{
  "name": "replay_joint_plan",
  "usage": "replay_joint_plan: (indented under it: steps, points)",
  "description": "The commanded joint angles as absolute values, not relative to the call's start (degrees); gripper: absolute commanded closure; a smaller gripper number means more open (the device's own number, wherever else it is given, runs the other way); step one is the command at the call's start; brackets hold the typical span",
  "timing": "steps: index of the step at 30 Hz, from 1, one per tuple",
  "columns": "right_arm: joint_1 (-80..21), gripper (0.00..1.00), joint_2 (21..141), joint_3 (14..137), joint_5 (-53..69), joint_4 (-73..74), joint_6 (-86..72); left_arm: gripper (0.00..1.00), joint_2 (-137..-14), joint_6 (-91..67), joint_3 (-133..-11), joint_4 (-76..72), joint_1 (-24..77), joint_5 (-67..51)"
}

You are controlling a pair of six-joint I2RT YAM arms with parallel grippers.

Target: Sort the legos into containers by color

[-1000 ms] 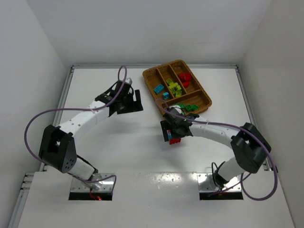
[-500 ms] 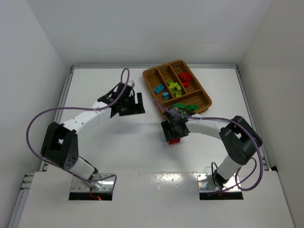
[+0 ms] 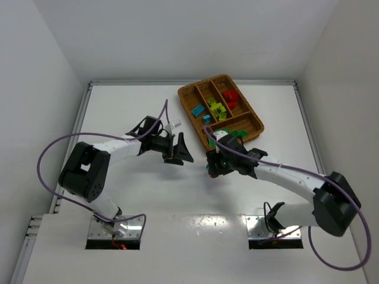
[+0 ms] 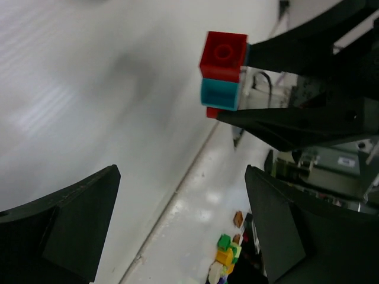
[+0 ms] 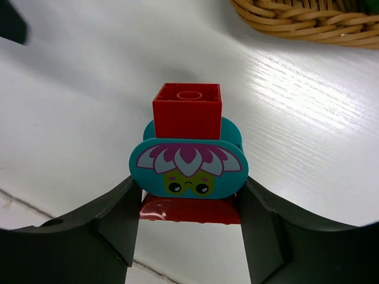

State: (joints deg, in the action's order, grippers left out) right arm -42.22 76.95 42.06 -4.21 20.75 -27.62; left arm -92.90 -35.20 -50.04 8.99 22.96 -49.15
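My right gripper [image 3: 213, 167] [image 5: 188, 220] is shut on a clump of legos [image 5: 188, 148]: a red brick on top, a cyan piece with a printed flower face, and a red piece below. It holds the clump [image 4: 223, 71] just above the table, near the front-left of the wicker tray [image 3: 185, 94]. My left gripper [image 3: 179, 152] [image 4: 177, 236] is open and empty, its fingers pointing at the clump from the left, a short way off. The tray holds cyan bricks [image 3: 199, 110], yellow-green bricks [image 3: 217, 109], red bricks [image 3: 231, 97] and dark green bricks [image 3: 234, 134] in separate compartments.
The tray's woven rim [image 5: 296, 18] lies just beyond the held clump in the right wrist view. White walls close off the table on the left, back and right. The arm bases sit at the near edge.
My left gripper has swung right and nearer, toward my right gripper. My right arm has shifted, its elbow swinging right, and its jaws have closed on the clump.
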Motion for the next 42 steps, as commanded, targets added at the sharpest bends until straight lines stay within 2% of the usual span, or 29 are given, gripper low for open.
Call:
replay_joint_plan:
  steps: [1, 11, 14, 19, 21, 26, 31, 35, 36, 38, 39, 40, 41, 42]
  points:
    - [-42.89, 0.52, 71.64, 40.17, -3.16, 17.58, -25.93, 0.07, -91.76, -35.95, -49.66, -1.04, 25.74, -60.73]
    - [-43.41, 0.53, 67.06, 39.73, 1.4, 18.11, -25.4, 0.04, -96.23, -40.78, -55.19, -4.04, 30.32, -56.53]
    - [-44.03, 0.53, 67.06, 40.25, -0.17, 18.11, -25.92, 0.04, -98.69, -45.51, -54.67, -10.53, 30.32, -56.51]
    - [-45.7, 0.53, 67.06, 40.78, -0.7, 18.63, -25.93, 0.1, -101.34, -48.16, -55.89, -13.89, 31.19, -55.28]
    - [-45.7, 0.53, 67.06, 40.78, -1.31, 18.63, -25.93, 0.12, -102.03, -45.8, -58.0, -10.21, 32.08, -53.62]
    - [-45.7, 0.53, 67.06, 41.39, -1.85, 18.11, -26.46, 0.12, -103.97, -44.74, -58.62, -10.45, 33.84, -53.61]
    - [-46.23, 0.53, 67.59, 41.92, -1.85, 18.11, -26.46, 0.22, -106.96, -46.05, -58.53, -12.48, 36.29, -56.24]
    - [-46.23, 0.53, 68.12, 41.92, -3.86, 18.11, -26.46, 0.39, -108.19, -45.35, -58.54, -12.48, 36.83, -57.66]
    - [-46.23, 0.53, 68.12, 41.92, -3.87, 18.11, -26.46, 0.53, -108.19, -44.74, -59.06, -11.87, 36.83, -58.27]
    - [-46.23, 0.52, 68.12, 41.92, -4.39, 18.11, -26.98, 0.65, -108.19, -43.17, -59.58, -9.34, 36.83, -58.27]
    - [-46.23, 0.5, 67.59, 41.92, -4.92, 18.11, -27.68, 0.79, -108.19, -42.63, -60.29, -8.45, 36.83, -58.27]
    - [-46.23, 0.46, 67.59, 41.92, -5.7, 18.11, -28.21, 0.85, -107.67, -42.63, -60.29, -7.92, 36.83, -57.58]
    - [-46.23, 0.33, 66.72, 43.05, -8.15, 19.41, -29.43, 0.95, -107.67, -42.02, -60.29, -6.69, 35.43, -56.96]
    - [-45.71, 0.26, 66.71, 43.94, -8.17, 20.55, -30.75, 0.99, -106.97, -41.4, -60.29, -6.16, 34.72, -56.95]
